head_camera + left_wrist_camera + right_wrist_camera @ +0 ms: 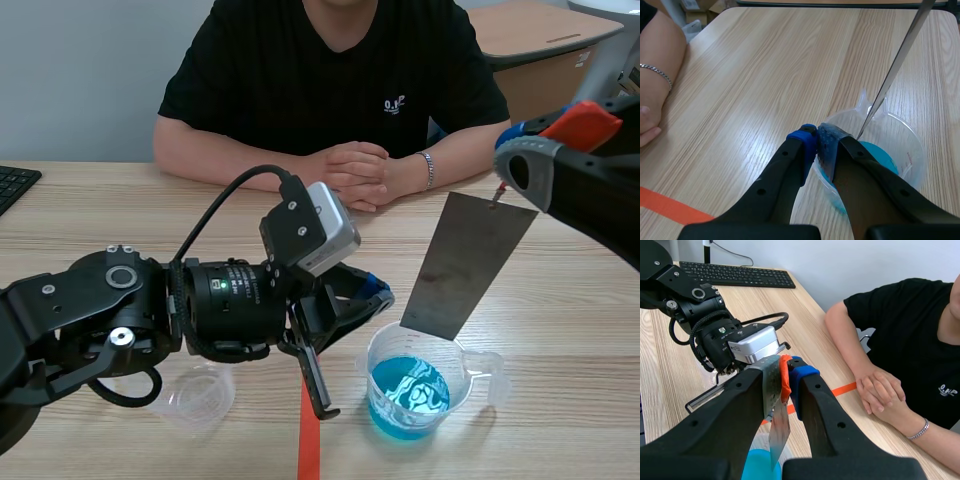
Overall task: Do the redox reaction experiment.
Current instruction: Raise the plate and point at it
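Observation:
A clear plastic beaker holding blue liquid stands right of the table's middle, near the front. My left gripper is shut on nothing, in the air above and to the left of the beaker; in the left wrist view the pads are pressed together. My right gripper is raised at the upper right and shut on an orange-red clip that holds the top of a grey metal plate. The plate hangs tilted with its lower edge at the beaker's mouth, above the liquid. In the right wrist view the metal plate hangs from the orange-red clip between the fingers.
A small empty plastic cup stands under my left arm near the front edge. A person sits across the table with clasped hands resting on it. A black keyboard lies at the far left.

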Available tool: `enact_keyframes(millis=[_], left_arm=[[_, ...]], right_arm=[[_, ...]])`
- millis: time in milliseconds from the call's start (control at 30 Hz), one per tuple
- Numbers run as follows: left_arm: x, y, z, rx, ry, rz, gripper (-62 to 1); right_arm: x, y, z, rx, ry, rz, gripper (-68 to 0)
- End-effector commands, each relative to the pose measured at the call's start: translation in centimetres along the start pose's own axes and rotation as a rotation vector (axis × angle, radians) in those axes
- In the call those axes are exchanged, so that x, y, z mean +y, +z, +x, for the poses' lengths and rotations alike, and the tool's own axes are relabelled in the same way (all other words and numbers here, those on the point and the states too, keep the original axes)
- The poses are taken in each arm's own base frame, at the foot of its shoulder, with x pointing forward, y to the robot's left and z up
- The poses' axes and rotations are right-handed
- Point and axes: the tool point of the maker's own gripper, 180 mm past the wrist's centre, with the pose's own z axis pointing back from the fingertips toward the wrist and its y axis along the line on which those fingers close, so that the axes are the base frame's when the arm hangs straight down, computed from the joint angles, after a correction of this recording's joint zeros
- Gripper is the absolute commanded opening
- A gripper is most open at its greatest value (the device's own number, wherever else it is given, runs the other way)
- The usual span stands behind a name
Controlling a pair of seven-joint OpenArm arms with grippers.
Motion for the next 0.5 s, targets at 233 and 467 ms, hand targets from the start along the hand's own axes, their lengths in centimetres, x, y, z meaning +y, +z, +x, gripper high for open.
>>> enact_keyframes(millis=[233, 467], left_arm=[[1.3, 2.3, 0.0, -0.004, -0.017, 0.017, -56.7], [2.1, 5.9, 0.1, 0.014, -0.004, 0.025, -56.7]], right_arm=[[0.1, -0.1, 1.0, -0.031, 0.013, 0.018, -66.0], [0.1, -0.1, 1.0, -0.031, 0.013, 0.018, -66.0]])
